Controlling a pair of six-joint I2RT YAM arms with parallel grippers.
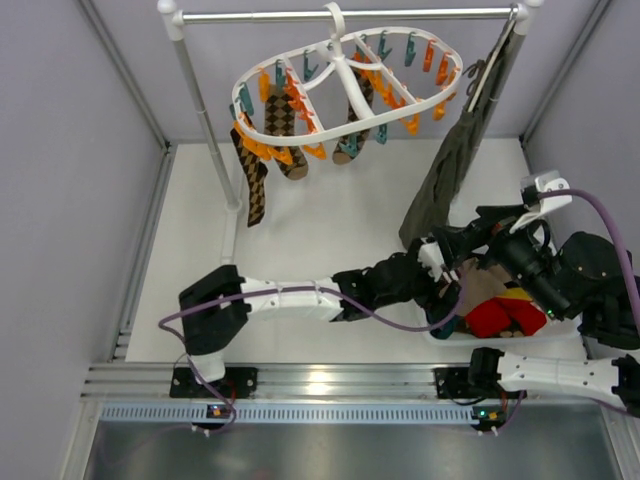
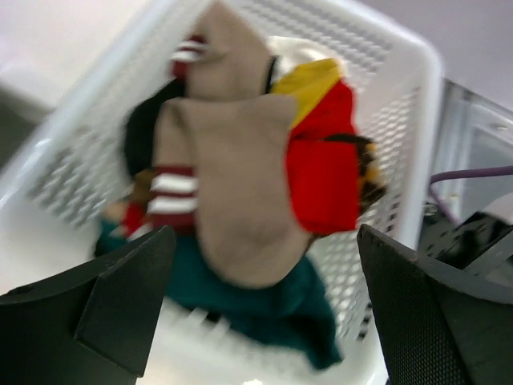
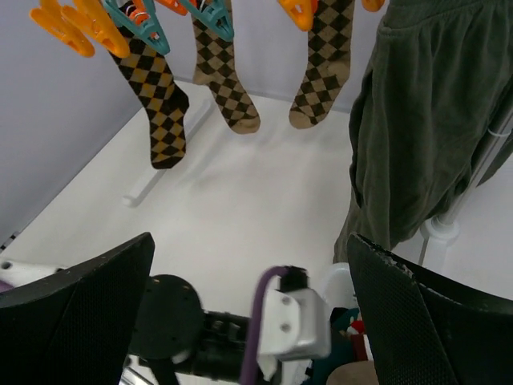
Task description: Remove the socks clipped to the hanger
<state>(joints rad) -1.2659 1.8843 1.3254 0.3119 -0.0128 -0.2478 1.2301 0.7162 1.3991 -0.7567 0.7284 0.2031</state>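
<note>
The white oval hanger hangs from the rail by its hook, with orange and teal clips. Three brown argyle socks stay clipped to it; the right wrist view shows them too. My left gripper is open over the white basket. Below its fingers, free of them, is a blurred tan sock with red-and-white striped cuffs. My right gripper is open and holds nothing; it hovers above the left wrist and faces the hanger.
A long olive garment hangs from the rail at the right, close to both wrists. Red and teal clothes fill the basket. A white post stands left of the hanger.
</note>
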